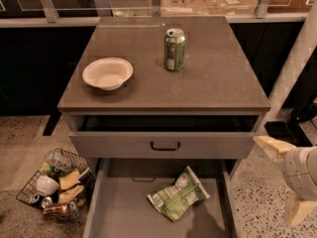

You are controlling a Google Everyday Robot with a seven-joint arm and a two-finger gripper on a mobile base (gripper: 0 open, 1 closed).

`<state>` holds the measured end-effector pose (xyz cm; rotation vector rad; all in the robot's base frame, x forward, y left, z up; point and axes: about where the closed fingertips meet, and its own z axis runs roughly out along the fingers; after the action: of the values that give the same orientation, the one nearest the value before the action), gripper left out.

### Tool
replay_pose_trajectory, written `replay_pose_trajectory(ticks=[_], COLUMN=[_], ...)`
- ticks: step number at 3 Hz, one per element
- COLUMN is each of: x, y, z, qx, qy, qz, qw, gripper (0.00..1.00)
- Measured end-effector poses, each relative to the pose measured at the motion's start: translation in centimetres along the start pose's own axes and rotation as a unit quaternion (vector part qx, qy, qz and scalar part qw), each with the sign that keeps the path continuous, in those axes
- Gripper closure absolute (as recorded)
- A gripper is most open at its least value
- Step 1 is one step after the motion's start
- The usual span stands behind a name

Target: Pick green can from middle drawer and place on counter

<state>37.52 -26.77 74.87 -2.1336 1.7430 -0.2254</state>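
The gripper (283,180) is at the right edge of the scene, outside the cabinet and beside the open middle drawer (124,213). Its 2 pale fingers (273,146) stand well apart and hold nothing. A crumpled green-and-white bag lies flat on the drawer floor, a little right of centre. On the counter (218,78) 1 upright soda can (174,49) stands a short way from a white bowl (107,73) at the left. A wire basket (33,188) of rubbish sits on the floor at the left.
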Motion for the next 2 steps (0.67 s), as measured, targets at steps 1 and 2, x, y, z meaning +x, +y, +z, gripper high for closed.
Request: replay_pose_trajectory(ticks=[1, 2], x=[-0.3, -2.4], y=[2.2, 4.2], z=[5.0, 10.5], qx=[-0.009, -0.042], qy=[0.013, -0.004], qz=[-0.044, -0.076], qw=[0.9989, 0.9962], gripper=[0.0, 0.0])
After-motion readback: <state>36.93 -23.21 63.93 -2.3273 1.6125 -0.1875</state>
